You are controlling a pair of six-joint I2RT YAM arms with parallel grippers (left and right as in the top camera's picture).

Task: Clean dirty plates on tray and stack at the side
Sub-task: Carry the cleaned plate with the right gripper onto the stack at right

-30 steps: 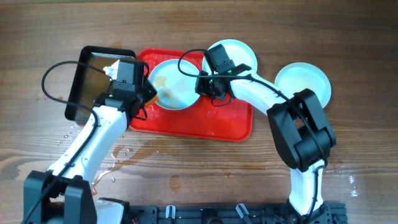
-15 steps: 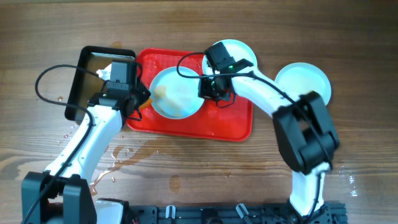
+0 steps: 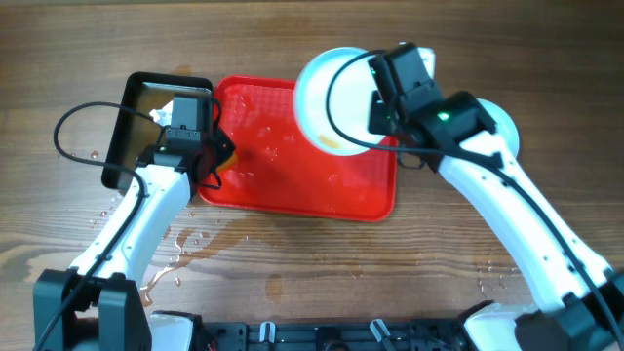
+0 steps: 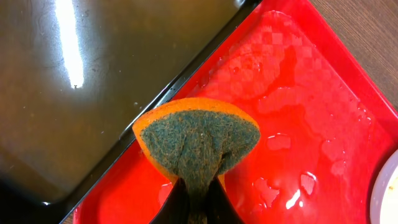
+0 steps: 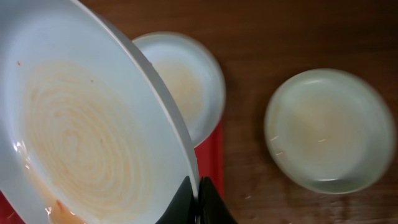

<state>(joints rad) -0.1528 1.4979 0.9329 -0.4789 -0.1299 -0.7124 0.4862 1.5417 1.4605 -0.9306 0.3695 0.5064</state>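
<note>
Plate 1 (image 5: 81, 143), round, white and smeared with orange-brown rings, is clamped at its thin rim by the right gripper (image 5: 199, 198), whose jaws are closed tight on the edge. It is held tilted above the far right corner of the tray (image 3: 292, 190), and a darker orange smear is seen near its lower edge.

Behind its rim, in the right wrist view, plate 2 (image 5: 189, 87) is seen lying flat at that same corner, with a faint orange tint in its shallow middle; whether it rests on the tray's rim cannot be told. Plate 3 (image 5: 323, 130) is set flat on the wooden table (image 3: 78, 58), well apart to the right, its surface pale and glossy with no clear streaks.

A sponge (image 4: 199, 140) is pinched in the left gripper (image 4: 194, 193), whose jaws are closed on its lower end. The sponge is made of orange foam with a rough dark green scouring face and is squeezed into a fan shape. It is held over the tray's left edge; whether it touches cannot be told.

The tray is made of red plastic with a fine checked floor, a raised rim and rounded corners, and is dotted with pools of water. Against its left side a black rectangular pan (image 3: 132, 136) is set, with a dark brownish floor that reflects a bright streak of light. Water drops are scattered on the table's wood grain near the left arm.
</note>
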